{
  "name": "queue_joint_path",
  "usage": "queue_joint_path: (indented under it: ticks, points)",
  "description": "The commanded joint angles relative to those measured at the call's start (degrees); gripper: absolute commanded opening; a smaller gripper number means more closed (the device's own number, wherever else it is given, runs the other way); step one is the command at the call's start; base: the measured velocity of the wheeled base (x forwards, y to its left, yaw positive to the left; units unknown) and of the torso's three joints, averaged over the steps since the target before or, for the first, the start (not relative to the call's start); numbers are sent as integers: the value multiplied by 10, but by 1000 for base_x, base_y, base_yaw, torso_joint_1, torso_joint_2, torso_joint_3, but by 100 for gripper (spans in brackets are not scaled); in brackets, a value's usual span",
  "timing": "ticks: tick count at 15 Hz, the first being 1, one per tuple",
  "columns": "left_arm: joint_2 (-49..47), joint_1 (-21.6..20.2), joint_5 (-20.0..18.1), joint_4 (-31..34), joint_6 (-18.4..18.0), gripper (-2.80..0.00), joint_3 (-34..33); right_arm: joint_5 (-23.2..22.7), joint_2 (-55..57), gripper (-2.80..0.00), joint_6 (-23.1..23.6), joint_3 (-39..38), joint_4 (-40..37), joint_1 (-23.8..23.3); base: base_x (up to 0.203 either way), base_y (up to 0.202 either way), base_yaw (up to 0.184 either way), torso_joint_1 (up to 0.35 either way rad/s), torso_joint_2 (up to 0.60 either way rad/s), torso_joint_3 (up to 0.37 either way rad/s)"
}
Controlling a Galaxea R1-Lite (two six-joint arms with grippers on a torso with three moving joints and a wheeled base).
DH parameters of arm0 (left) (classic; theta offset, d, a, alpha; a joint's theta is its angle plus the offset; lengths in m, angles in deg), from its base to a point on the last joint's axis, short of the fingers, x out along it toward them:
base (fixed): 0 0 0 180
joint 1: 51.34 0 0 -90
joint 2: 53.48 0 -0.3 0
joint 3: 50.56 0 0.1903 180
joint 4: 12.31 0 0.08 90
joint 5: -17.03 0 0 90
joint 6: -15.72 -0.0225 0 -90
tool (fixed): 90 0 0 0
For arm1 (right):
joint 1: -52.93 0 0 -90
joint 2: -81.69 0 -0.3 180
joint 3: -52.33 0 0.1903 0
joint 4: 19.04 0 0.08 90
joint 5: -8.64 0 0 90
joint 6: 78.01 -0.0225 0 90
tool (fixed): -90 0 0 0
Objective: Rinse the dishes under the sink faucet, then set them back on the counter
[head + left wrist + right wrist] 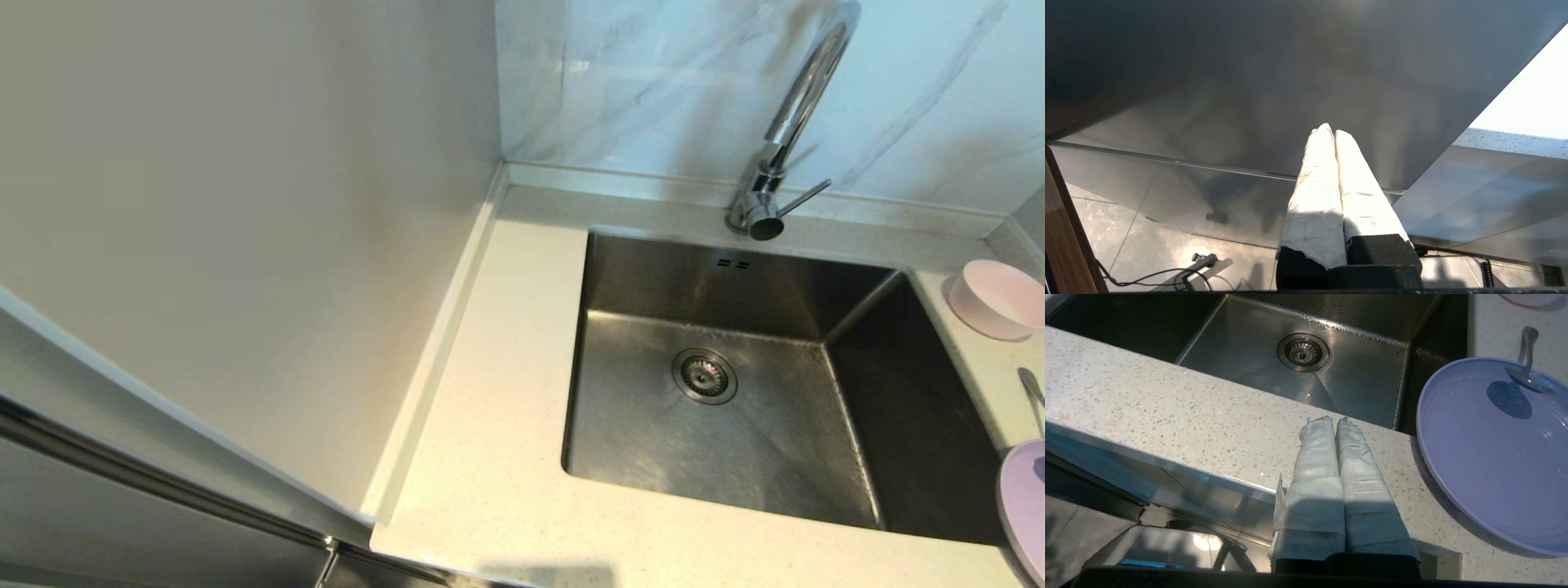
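**Both tools shut and empty; dishes on the surface beside the sink**

Right tool (pixel 1335 422): wrapped fingers pressed together, nothing held. It hangs over the front strip of the speckled cream surface (pixel 1167 416), tips pointing toward the sink (pixel 1355 375).

Beyond the tips: steel basin, round drain strainer (pixel 1303 352) just past and slightly to one side of the tool's line.

Lilac plate (pixel 1486 457): lies flat on the surface just beside the right tool, on the far side from the strainer, its rim at the basin's corner.

Spoon (pixel 1527 359): long axis runs away from the tool, roughly parallel to the fingers. Bowl end rests on the plate's far rim; handle reaches out over the surface toward the pink bowl (pixel 998 298), which sits farther along the same side, upright.

Faucet (pixel 784 139): rises at the basin's back edge, well beyond the tool; gooseneck arcs up against the marble wall (pixel 637 73), thin lever sticks out sideways toward the bowl side.

Left tool (pixel 1331 132): fingers together, empty, parked low facing a dark glossy cabinet front (pixel 1249 81). Tiled floor (pixel 1167 249) and loose cable below.
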Motion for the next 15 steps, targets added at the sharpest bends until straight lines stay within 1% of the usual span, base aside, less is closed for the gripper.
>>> queue_joint_path:
  ticks: [1, 15]
  points:
    - [0, 0, 0, 0, 0, -280, 0, 0, 2, -280, -26, -7, -1, 0, 0, 0, 0, 0, 0, 0]
    - [0, 0, 0, 0, 0, -280, 0, 4, 2, -280, -29, -7, 0, 0, 0, 0, 0, 0, 0, 0]
